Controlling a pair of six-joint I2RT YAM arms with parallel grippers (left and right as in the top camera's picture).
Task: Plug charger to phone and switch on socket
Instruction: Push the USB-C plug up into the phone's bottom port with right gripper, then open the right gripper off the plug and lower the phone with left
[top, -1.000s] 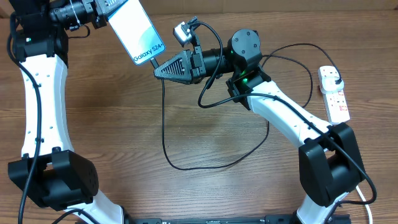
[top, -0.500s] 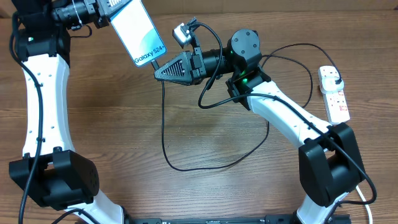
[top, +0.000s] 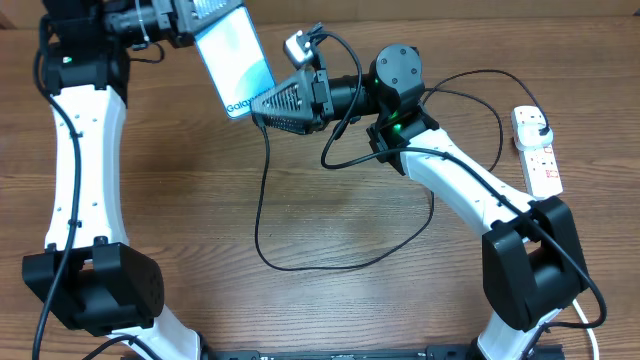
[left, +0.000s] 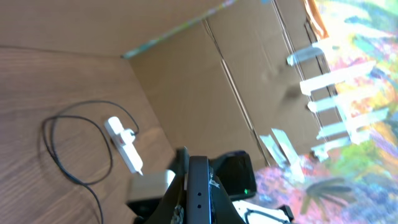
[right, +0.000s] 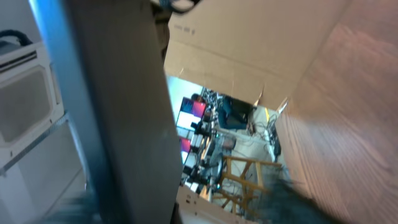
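The wooden worktop (top: 180, 220) was viewed from overhead, with both arms lifted off it. The left arm (top: 80, 170) was raised along the left edge, its wrist up at the far-left corner. The right arm (top: 460, 185) was stretched from the near-right corner toward the middle of the far edge.

In the air near the far edge, left of centre, the phone (top: 235, 60) was held tilted, with its screen lit light blue. The "Galaxy" end was lowest, and part of that text was covered by the right fingers.

By the right edge, toward the far-right corner, the socket (top: 540, 160) was laid flat, roughly parallel to that edge. A white plug (top: 541, 122) was seated at its far end. Switch position could not be told.

From that plug the charger (top: 260, 190) was run back toward the right arm, dropped into a wide loop on mid-worktop, then led up to the right fingers.

The phone's far end was clamped in the left gripper (top: 200, 18). The right gripper (top: 258, 108) was opening, fingers no longer closed on the cable, which left just under the tips at the phone's low end. The connector tip was hidden, so mating with the port could not be told.

The right wrist view was blurred, with a dark slab filling its left half.
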